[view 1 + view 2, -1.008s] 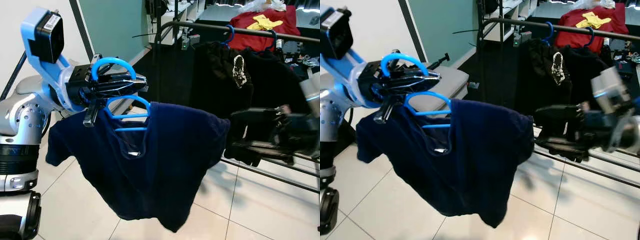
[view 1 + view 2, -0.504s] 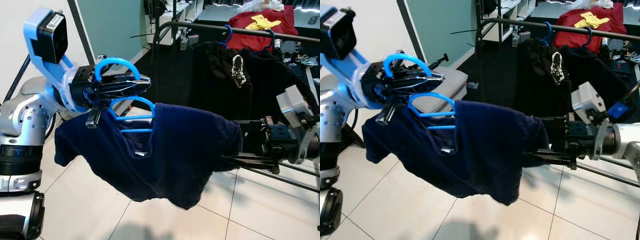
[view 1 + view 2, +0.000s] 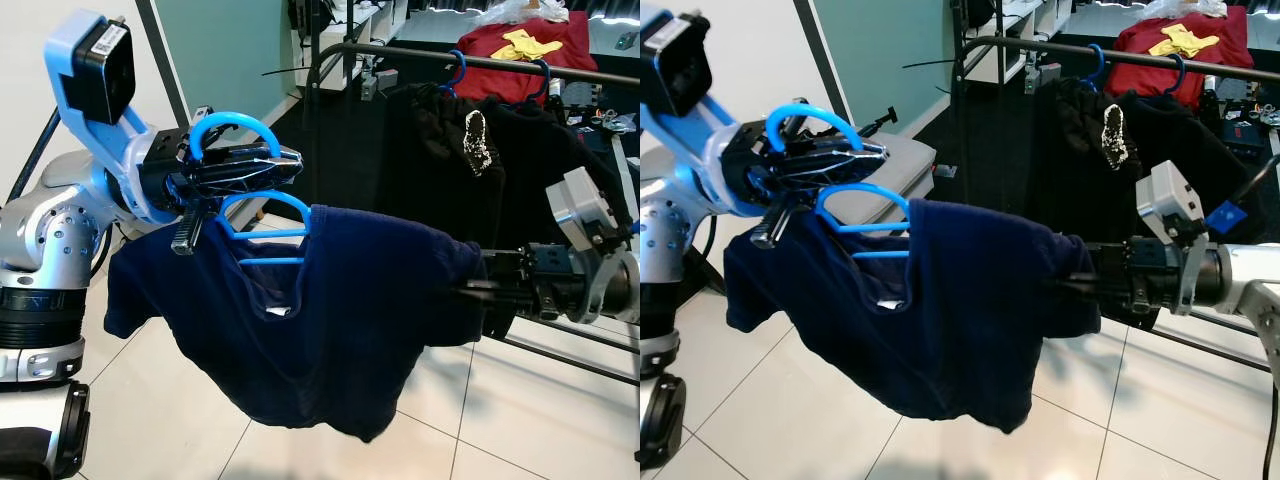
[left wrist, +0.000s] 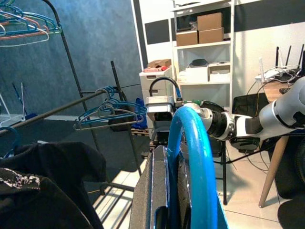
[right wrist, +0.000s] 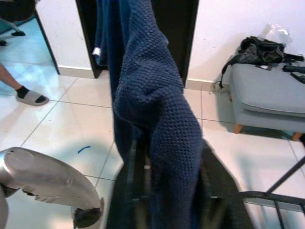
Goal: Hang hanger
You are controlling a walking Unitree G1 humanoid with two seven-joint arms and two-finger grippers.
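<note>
A blue hanger carries a navy knit shirt. My left gripper is shut on the hanger just under its hook, holding it out level to the left of the black clothes rail. On the shirt's other side, my right gripper is still closing on the bunched cloth, its fingers apart on either side. The cloth hides one of its fingertips. The hook is clear of the rail, lower and to its left.
Black garments on blue hangers crowd the rail, whose lower bars run behind my right arm. A grey ottoman stands behind the shirt. A person's sandalled foot is on the tiled floor. Red cloth lies beyond.
My right arm has steadied, with its gripper now closing on the shirt's side. The shirt's hem swung up and has dropped back. The left gripper and hanger have hardly moved.
</note>
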